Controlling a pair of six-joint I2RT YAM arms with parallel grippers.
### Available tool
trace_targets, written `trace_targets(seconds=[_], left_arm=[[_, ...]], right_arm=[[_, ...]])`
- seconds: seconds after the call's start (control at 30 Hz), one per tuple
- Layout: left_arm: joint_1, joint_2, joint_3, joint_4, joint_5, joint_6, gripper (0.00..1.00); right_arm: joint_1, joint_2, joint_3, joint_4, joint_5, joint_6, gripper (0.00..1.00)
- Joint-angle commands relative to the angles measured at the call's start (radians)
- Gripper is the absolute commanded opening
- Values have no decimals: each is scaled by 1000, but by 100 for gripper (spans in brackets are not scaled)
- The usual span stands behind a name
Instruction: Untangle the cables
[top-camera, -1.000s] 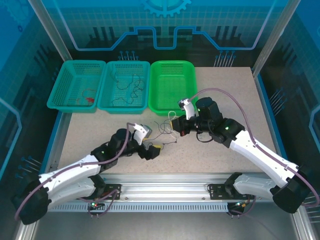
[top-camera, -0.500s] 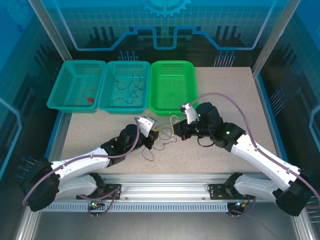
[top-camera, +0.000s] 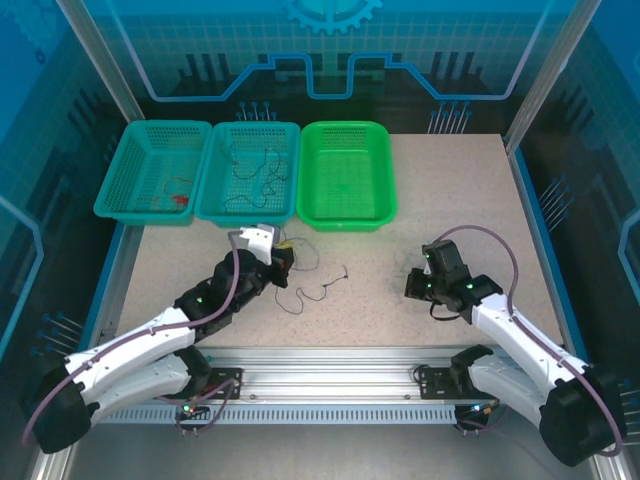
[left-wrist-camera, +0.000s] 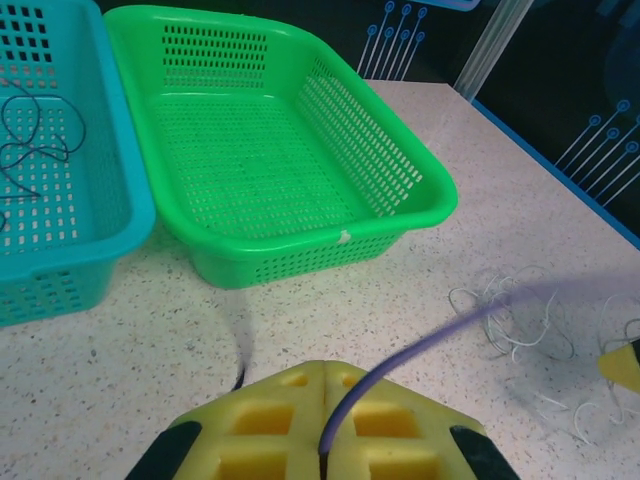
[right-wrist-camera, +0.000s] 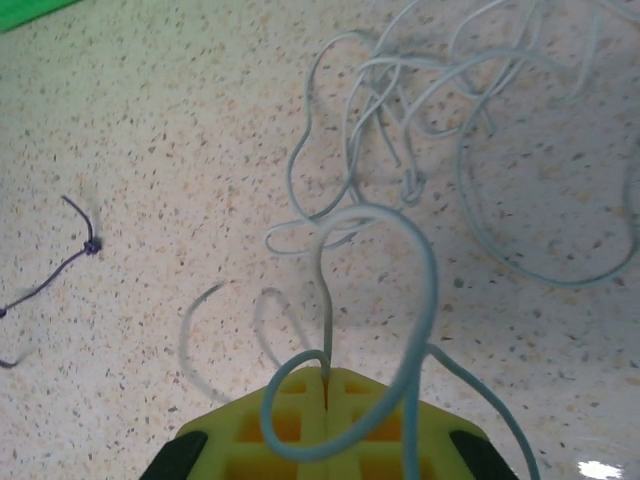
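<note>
Top view: the left gripper grasps a dark cable trailing across the counter; the right gripper sits well apart.
Left wrist: the gripper is clenched on that cable, with white cables nearby.
Right wrist: the gripper clamps a strand of the white cables.

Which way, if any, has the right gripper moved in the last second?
Yes. The right gripper drew back from the green basket, toward the near right.
</note>
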Motion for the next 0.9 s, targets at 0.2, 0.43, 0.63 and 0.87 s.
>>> trace_targets(seconds=[0.2, 0.43, 0.63, 0.87], left_arm=[[205, -100, 142, -268, 41, -118, 0], [276, -23, 499, -368, 112, -13, 0], [387, 182, 866, -425, 229, 81, 0], [571, 429, 1198, -440, 341, 97, 0]], right_arm=[[-122, -85, -23, 6, -24, -3, 0], [-122, -60, -26, 26, -73, 2, 0], [-121, -63, -14, 15, -89, 1, 0], [-119, -101, 9, -41, -117, -18, 0]])
